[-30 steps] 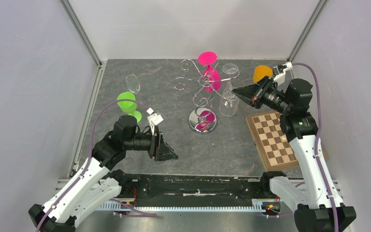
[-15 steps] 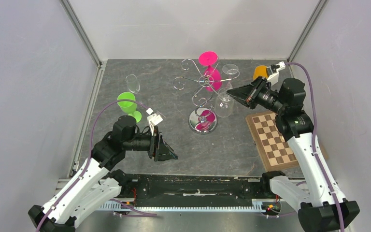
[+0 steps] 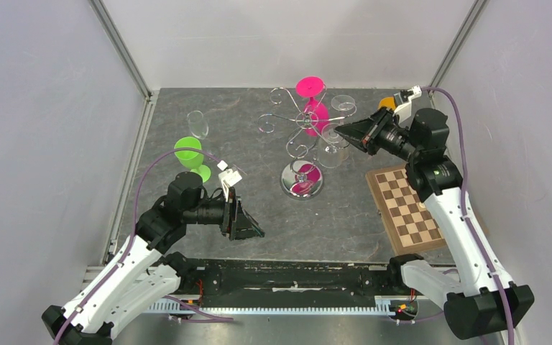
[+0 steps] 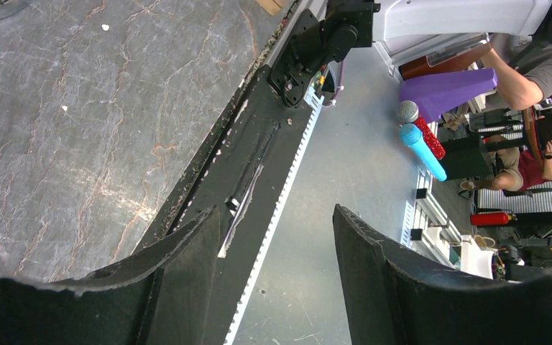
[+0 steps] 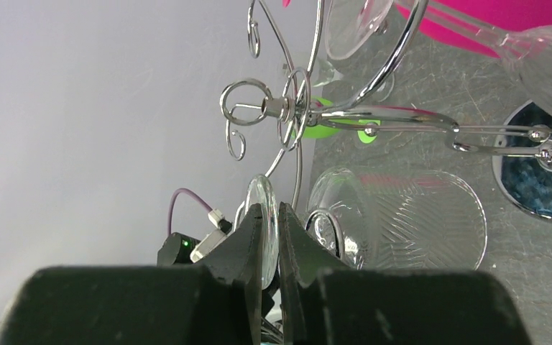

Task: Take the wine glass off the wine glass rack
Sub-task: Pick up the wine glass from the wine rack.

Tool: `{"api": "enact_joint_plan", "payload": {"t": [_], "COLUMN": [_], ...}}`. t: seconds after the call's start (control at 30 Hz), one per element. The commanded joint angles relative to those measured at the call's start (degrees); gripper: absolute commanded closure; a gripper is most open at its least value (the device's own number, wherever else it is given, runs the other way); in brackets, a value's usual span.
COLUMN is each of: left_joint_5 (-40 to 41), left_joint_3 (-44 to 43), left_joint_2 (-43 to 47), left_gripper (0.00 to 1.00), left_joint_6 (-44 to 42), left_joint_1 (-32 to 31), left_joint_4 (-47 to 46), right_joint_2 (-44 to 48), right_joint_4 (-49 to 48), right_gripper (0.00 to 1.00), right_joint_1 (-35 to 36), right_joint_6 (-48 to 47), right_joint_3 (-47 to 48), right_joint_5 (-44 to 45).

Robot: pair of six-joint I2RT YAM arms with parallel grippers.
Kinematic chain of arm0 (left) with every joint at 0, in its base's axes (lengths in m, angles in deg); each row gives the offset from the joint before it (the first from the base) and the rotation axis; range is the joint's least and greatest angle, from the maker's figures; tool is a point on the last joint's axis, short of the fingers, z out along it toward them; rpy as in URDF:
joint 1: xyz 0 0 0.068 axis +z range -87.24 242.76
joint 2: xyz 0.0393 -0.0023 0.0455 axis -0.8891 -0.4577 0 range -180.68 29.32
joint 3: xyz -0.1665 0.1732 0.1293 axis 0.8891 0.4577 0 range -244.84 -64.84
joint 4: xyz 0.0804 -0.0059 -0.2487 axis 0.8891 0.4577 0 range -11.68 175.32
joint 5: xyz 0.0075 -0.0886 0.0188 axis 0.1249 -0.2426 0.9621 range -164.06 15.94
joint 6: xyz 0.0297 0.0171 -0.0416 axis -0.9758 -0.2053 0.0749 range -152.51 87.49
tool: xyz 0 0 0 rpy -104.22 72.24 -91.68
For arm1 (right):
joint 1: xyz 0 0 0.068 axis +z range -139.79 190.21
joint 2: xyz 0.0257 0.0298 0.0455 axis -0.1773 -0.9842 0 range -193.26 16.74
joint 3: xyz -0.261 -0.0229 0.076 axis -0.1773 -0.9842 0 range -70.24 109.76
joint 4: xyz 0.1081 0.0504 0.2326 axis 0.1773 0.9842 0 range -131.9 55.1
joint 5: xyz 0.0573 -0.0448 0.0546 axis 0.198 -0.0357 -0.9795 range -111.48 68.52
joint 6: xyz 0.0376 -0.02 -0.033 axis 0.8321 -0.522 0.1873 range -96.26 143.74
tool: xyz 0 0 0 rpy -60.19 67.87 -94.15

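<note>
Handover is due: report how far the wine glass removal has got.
Done: a green wine glass and a small clear glass stand on the grey table, off the chrome wire rack. In hand: the right pincer is shut on the foot of a ribbed clear wine glass beside the rack's arms; whether it is free is unclear. Remaining: a pink glass hangs there. The left pincer is open, empty.

The wine glass rack (image 3: pixel 301 180) is gleaming as polished chrome wire. The wine glass (image 5: pixel 402 219) is showing clear, ribbed glass. The desk (image 3: pixel 316 223) is looking like matt, veined grey stone, and the chessboard (image 3: pixel 406 208) is showing smooth wood.
</note>
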Motion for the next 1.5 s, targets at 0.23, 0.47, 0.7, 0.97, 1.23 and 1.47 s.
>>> {"api": "enact_joint_plan", "payload": {"t": [0.23,0.47,0.7,0.97,1.23,1.47], "left_joint_5": [-0.7,-0.7,-0.7,-0.4,0.3,0.5], "left_joint_3": [0.1,0.0,0.0,0.0,0.0,-0.2], "left_joint_2": [-0.7,-1.2,-1.5,-1.3,-0.3,-1.3], "left_gripper": [0.35,0.34,0.34,0.34,0.34,0.34], "left_joint_6": [1.6,1.5,1.5,1.4,1.4,1.3], "left_joint_1": [-0.1,-0.1,0.0,0.0,-0.1,-0.1], "left_joint_4": [-1.0,-1.1,-1.1,-0.8,-0.6,-0.1], "right_joint_2": [-2.6,-3.4,-2.6,-0.3,4.4,9.1], "right_joint_4": [-6.1,-6.0,-6.0,-5.3,-4.5,-1.8], "right_gripper": [1.0,1.0,1.0,1.0,1.0,1.0], "right_joint_1": [0.2,-0.4,-4.1,-6.7,-9.1,-10.1], "right_joint_6": [1.1,1.0,1.4,1.0,0.3,-1.4], "right_joint_3": [6.0,7.0,7.2,6.0,2.2,-0.2], "right_joint_5": [3.4,4.0,1.7,0.3,-0.9,-0.8]}}
